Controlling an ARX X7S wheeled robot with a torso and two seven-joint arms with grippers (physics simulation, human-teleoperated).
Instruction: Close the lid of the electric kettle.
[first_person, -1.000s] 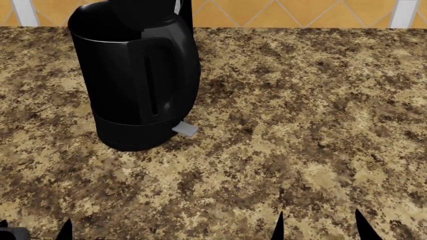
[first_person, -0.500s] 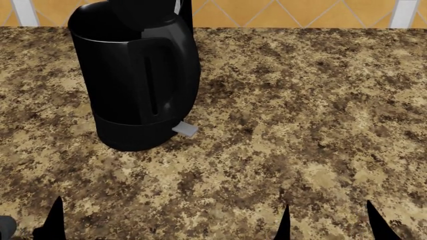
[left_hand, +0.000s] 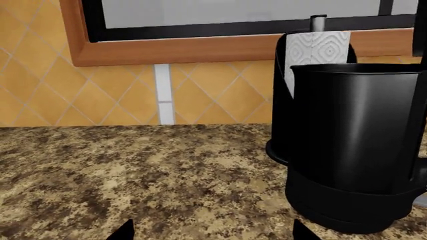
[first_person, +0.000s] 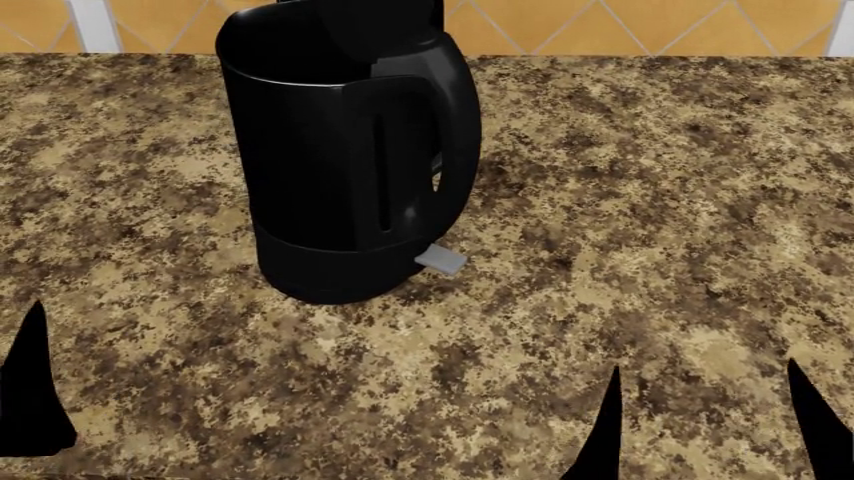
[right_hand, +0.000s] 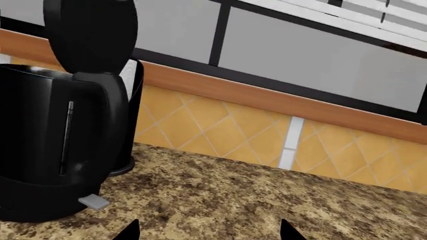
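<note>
Head view: the electric kettle (first_person: 354, 160) is seen standing upright on the speckled brown countertop (first_person: 641, 230), slightly left of centre, with its loop handle turned toward the camera and a small grey lever tab (first_person: 442, 260) jutting from its base. The lid (first_person: 380, 25) is raised at the top edge of the picture. Only dark fingertips are shown along the near edge: one of the left gripper (first_person: 34, 385) and two of the right gripper (first_person: 714, 420), the latter spread apart and holding nothing.

Left wrist view: the kettle (left_hand: 357, 145) is seen close by, in front of a paper-towel roll (left_hand: 317, 50) and a tiled wall (left_hand: 133, 95). Two finger tips of the left gripper (left_hand: 210, 231) are shown wide apart, with nothing between them.

Right wrist view: the lid (right_hand: 91, 35) is shown upright above the handle, the kettle (right_hand: 57, 145) left open. The right gripper (right_hand: 207, 231) is spread, well short of the kettle.
</note>
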